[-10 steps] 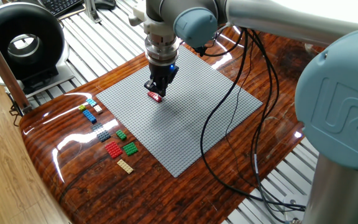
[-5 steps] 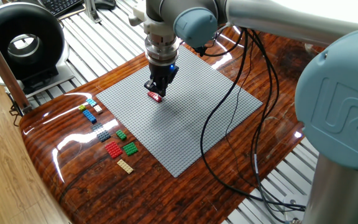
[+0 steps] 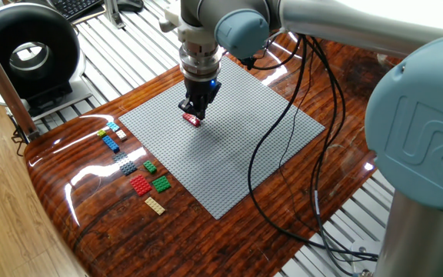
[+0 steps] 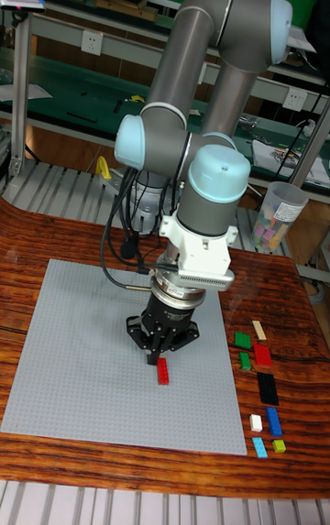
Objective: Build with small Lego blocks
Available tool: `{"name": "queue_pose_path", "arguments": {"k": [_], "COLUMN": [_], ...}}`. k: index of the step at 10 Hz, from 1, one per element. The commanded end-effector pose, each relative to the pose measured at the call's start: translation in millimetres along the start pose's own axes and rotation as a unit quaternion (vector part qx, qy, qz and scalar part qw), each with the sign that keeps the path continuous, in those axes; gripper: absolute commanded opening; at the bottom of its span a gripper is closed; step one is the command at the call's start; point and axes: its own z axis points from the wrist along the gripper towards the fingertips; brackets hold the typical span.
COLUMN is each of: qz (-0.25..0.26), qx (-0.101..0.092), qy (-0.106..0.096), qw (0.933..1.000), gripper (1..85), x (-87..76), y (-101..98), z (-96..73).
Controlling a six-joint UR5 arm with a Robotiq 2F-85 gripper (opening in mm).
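- Nearest the fixed camera, on the glossy wooden table, a tan plate lies alone, just off the grey baseplate's near-left edge.
- Just beyond it sit a red plate and a green plate side by side, close but apart, with a smaller green brick a little further back.
- Next comes a dark grey plate, almost black in the tall fixed view.
- Further still, a blue brick, a white brick, a yellow-green brick and a cyan brick form a loose cluster near the table's left rim.
- All these loose pieces lie on the bare wood beside the baseplate, none on its studs.
- On the baseplate itself, towards its far-left part, a red brick lies flat on the studs; in the tall fixed view it is a short red bar.
- Directly over it hangs the gripper, pointing straight down, its fingertips at the brick's upper end; whether they pinch the brick or merely touch it cannot be told, nor how wide the jaws stand.
- Black cables trail from the arm across the baseplate's right side and over the table's edge.
- Farthest back on the left stands a black ring-shaped device.
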Motion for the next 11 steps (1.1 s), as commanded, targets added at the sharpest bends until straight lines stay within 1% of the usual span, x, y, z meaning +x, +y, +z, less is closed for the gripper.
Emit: {"name": "queue_pose_path", "arguments": {"k": [1,6,9,11], "qz": [-0.005,0.012,0.013,0.012], "qx": [-0.008,-0.005,-0.012,-0.009], "qy": [0.005,-0.002,-0.003,-0.003], "qw": [0.9999,0.9999,0.9998,0.9999], "gripper": [1.3,1.3,1.3,1.3], "x": [2.3,-3.7,-5.9,-6.2], "y": [2.6,6.5,13.1,12.1], "z": [-1.0,4.3,5.3,4.9]}}
